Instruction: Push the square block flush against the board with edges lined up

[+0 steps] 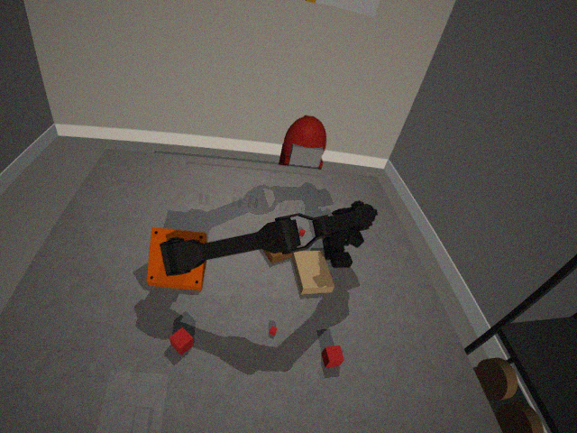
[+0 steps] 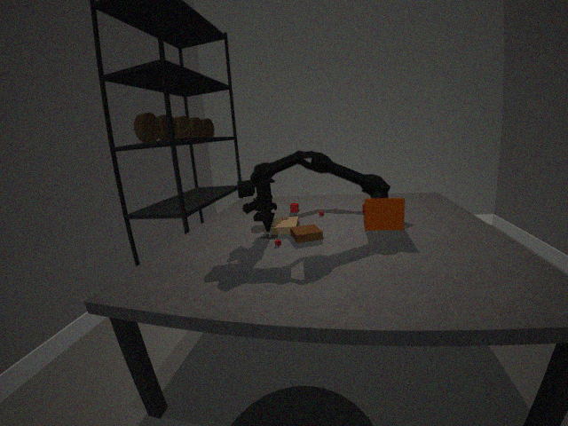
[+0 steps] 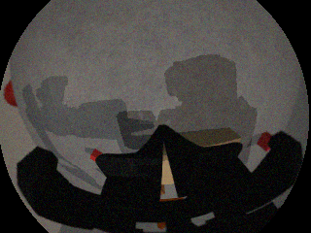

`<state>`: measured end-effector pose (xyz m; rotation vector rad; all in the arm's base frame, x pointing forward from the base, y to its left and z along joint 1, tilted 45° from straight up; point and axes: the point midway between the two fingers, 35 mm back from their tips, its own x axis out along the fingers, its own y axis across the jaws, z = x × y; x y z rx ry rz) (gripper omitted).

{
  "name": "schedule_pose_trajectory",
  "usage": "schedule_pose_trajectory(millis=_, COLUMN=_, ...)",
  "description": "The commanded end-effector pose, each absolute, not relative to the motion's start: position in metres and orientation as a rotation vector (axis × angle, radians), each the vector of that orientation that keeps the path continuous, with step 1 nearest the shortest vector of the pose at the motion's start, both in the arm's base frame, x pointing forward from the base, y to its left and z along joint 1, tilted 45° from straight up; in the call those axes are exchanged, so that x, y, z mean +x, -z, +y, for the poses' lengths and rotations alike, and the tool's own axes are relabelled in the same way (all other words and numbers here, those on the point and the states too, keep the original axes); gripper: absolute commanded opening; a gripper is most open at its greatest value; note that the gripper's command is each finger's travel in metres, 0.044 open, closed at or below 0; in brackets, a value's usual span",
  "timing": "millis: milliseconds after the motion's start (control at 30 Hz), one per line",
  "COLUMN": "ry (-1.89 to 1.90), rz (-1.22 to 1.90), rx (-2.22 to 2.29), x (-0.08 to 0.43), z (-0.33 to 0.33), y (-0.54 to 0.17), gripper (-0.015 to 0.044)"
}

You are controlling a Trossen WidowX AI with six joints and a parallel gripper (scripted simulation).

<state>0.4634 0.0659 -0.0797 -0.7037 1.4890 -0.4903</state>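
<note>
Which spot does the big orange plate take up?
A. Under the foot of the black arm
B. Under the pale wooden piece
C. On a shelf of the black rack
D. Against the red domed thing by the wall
A. The orange plate lies beneath the foot of the black arm, well away from the pale wooden piece.

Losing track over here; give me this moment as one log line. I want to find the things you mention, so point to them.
black fingers [image 1: 341,259] [image 2: 268,231]: shut, low | tan board [image 1: 312,271] [image 2: 285,224]: beside fingers | brown wooden block [image 1: 278,256] [image 2: 306,233]: unheld
</note>
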Motion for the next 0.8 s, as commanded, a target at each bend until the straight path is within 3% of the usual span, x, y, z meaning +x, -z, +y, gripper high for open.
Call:
schedule_pose_trajectory(millis=0, ry=0.475, rz=1.485, rx=-0.725, x=0.464, z=0.064, y=0.083, gripper=0.0000)
schedule_pose_trajectory(millis=767, ry=0.475, rz=1.486, rx=-0.725, x=0.439, z=0.062, y=0.082, gripper=0.0000)
